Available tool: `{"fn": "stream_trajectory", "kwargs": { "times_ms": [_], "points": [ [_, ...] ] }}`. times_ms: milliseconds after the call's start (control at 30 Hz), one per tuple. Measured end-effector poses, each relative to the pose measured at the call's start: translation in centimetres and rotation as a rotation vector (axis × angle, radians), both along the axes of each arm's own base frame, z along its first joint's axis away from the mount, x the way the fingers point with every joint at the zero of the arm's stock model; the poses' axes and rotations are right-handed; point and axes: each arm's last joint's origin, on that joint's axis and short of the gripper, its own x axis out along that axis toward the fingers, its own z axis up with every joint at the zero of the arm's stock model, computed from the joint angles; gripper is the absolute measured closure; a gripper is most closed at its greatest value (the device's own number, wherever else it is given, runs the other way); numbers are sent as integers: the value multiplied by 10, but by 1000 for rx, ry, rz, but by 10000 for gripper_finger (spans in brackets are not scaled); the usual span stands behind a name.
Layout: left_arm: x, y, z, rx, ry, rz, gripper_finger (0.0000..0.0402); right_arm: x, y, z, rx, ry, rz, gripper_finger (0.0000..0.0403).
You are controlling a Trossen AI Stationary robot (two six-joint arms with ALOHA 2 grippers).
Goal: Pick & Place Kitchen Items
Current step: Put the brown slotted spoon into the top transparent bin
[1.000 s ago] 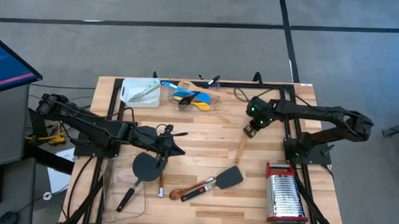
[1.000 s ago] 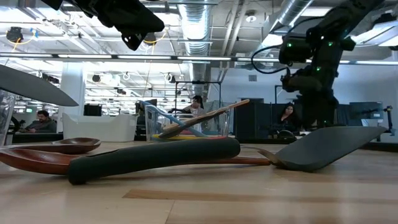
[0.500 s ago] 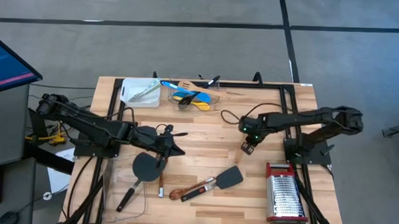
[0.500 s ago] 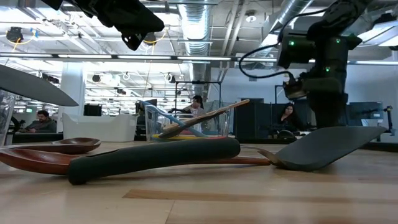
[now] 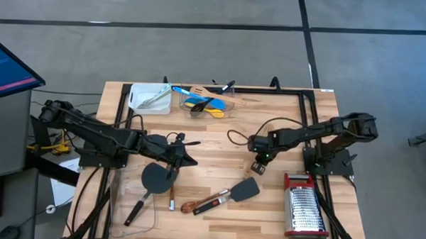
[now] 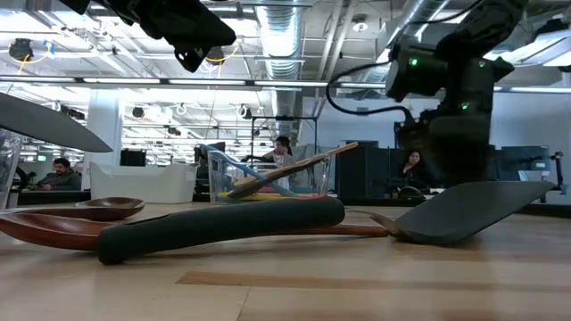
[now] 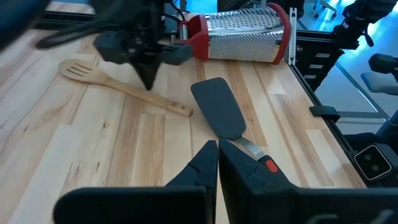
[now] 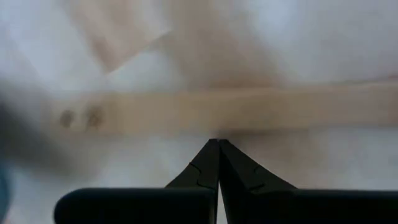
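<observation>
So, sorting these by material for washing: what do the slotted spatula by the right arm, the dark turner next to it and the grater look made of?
Slotted spatula: apparently bare wood, pale, matte, with visible grain. Dark turner: grey matte blade, probably silicone or nylon, on a shiny metal neck. Grater: perforated, reflective steel with glossy red trim, likely plastic.

A steel box grater with red trim point(image 5: 302, 203) lay at the table's four o'clock; a white tray point(image 5: 149, 98) sat at eleven o'clock.
</observation>
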Motion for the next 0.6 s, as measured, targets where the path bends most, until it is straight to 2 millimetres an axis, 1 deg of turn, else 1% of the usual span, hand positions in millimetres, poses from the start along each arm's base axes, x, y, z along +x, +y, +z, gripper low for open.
{"fn": "stream_trajectory", "kwargs": {
  "times_ms": [100, 233, 467, 600],
  "points": [
    [0, 0, 0, 0, 0, 0, 400, 6, 5, 3, 22, -55, 24, 403],
    [0, 0, 0, 0, 0, 0, 400, 14, 6, 6, 12, -137, 28, 403],
    [0, 0, 0, 0, 0, 0, 400, 17, -10, 7, -18, -184, 12, 403],
    [0, 0, 0, 0, 0, 0, 400, 16, -20, 1, -17, -150, -12, 403]
  ]
}}
